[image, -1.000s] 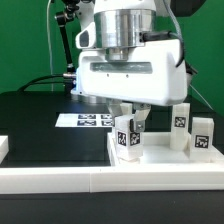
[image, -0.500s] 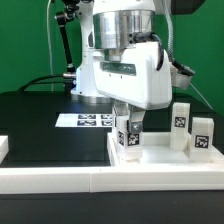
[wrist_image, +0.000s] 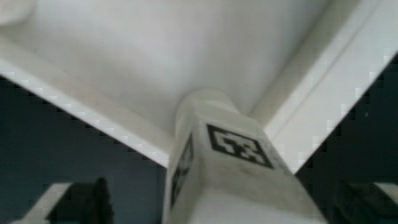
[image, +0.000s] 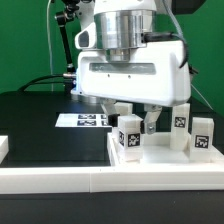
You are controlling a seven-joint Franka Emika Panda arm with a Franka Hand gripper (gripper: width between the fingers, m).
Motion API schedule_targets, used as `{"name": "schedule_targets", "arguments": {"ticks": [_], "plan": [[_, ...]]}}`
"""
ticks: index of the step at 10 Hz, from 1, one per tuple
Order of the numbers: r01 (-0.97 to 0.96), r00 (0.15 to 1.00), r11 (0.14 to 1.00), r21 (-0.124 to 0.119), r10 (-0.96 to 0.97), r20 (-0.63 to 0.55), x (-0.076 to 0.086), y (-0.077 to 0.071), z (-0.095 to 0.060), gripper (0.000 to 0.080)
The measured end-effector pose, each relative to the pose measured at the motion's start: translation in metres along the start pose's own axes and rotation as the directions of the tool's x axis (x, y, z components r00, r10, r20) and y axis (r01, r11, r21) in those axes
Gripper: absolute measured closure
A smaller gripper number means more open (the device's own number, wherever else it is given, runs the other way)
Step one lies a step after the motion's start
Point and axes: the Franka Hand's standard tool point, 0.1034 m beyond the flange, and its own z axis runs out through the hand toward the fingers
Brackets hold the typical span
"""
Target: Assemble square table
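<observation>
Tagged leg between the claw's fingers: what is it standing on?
The leg stands upright on the white tabletop, near a raised corner rim, between the open claw fingers. Its foot and any joint below are hidden by its own body.

The desk (image: 30,125) has a black top. The marker board (image: 84,121) lies flat on it, a white strip with a row of black-and-white tags, toward the back near the middle of the exterior view. The white tabletop (image: 165,158) rests on the desk on the exterior view's right, its raised rim facing the camera. A long low white border wall (image: 60,181) runs along the desk's near edge, touching or just beside the tabletop's front. 1 small white block (image: 3,147) shows at the exterior view's left edge.
</observation>
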Motion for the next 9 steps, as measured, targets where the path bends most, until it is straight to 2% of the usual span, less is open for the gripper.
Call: {"name": "schedule_targets", "arguments": {"ticks": [2, 4, 9], "plan": [[0.199, 0.980, 0.980, -0.001, -0.199, 0.004, -0.0008, -0.0005, -0.0001, 0.0151], [0.418, 0.908, 0.908, 0.000, -0.418, 0.003, 0.0021, 0.0018, -0.0004, 0.0150], [0.704, 0.710, 0.710, -0.008, -0.704, 0.001, 0.0020, 0.0012, -0.0005, 0.0150]]}}
